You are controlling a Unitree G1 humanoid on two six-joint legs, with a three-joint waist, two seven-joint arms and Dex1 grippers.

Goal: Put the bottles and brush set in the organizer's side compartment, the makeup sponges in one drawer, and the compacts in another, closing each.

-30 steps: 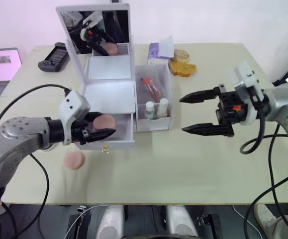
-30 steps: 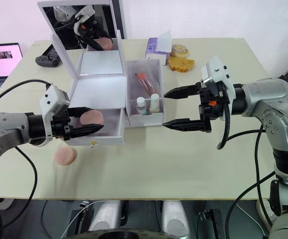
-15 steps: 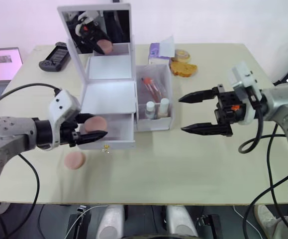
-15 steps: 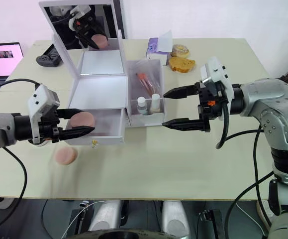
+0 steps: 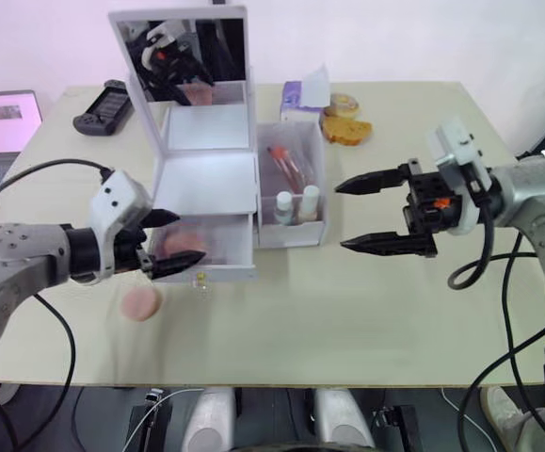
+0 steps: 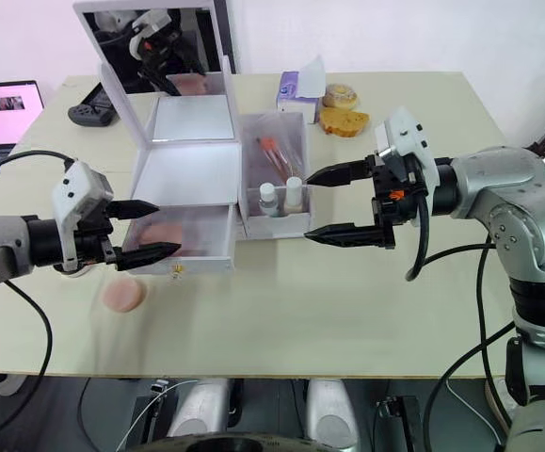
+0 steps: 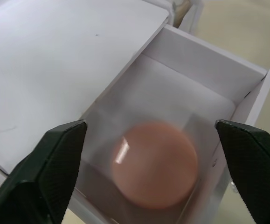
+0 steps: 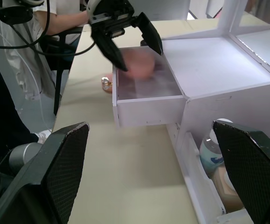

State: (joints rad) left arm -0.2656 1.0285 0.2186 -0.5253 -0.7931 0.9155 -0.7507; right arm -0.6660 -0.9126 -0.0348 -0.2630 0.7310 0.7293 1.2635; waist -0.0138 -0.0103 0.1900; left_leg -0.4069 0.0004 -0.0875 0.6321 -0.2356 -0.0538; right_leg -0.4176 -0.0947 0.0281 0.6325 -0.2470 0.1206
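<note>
We find the left gripper (image 5: 164,243) with fingers apart at the mouth of the open drawer (image 5: 223,247), one sponge (image 7: 154,164) lying free inside it. A second sponge (image 5: 142,302) lies on the desk (image 5: 347,311) near its front edge, left of the drawer. The right gripper (image 5: 376,214) hangs spread wide just right of the side compartment (image 5: 296,188), which holds the bottles (image 5: 296,204).

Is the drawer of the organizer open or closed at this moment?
Open. The drawer is pulled out from the organizer, and a pink sponge lies inside, between the open left gripper's fingers.
</note>
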